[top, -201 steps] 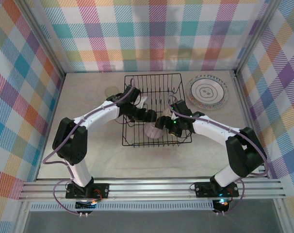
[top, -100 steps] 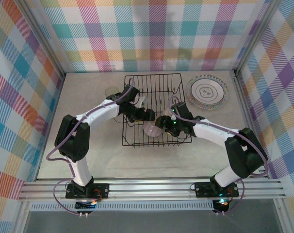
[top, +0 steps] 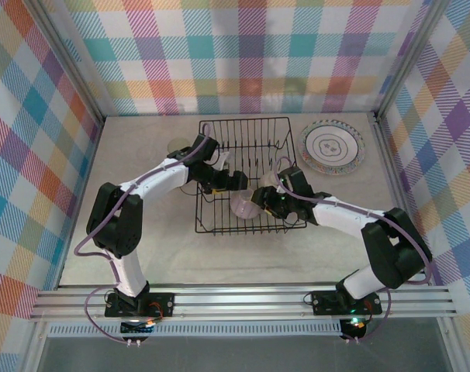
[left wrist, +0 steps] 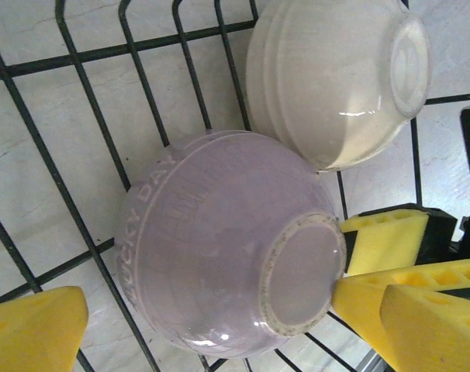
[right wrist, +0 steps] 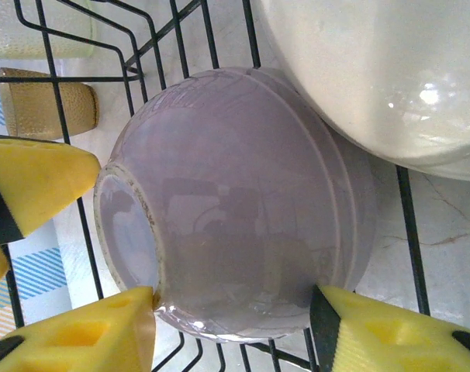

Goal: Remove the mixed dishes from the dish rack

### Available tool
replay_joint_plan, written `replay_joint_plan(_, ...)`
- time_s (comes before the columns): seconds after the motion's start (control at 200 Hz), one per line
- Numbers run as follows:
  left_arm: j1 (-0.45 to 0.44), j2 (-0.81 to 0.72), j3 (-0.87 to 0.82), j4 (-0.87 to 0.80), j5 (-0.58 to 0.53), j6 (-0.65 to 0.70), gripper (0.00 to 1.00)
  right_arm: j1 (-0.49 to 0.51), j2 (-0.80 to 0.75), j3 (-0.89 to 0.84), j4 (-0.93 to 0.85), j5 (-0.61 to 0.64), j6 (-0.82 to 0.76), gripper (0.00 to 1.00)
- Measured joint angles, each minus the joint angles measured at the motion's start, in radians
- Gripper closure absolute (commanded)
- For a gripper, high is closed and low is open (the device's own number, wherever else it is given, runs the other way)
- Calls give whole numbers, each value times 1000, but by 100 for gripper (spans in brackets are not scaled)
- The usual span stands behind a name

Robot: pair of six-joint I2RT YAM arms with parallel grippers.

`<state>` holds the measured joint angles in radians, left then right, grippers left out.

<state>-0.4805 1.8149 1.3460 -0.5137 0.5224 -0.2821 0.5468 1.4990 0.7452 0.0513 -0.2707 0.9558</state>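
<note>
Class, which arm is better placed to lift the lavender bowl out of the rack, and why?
Right. The right gripper touches the lavender bowl on both sides; the left gripper stands wide open, one finger clear of it.

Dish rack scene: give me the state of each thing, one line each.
dish rack: holding two bowls
lavender bowl: tipped on its side in the rack
cream bowl: tipped too, beside the lavender bowl
plate: face up on the table, outside the rack
left gripper: open, astride the lavender bowl
right gripper: closed on the lavender bowl
</note>
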Motion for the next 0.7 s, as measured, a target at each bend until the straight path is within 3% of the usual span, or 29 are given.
replay_joint_plan(0.29,0,34,-21,20,5,-6,3,-19,-2,-47,95,-28,8,53)
replay_joint_plan(0.525,2,45,-35,23,11,-12,3,-27,-2,-51,84,-29,-2,36)
replay_joint_plan(0.7,2,46,-50,53,18,-21,4,-30,-2,-36,36,-22,-13,29)
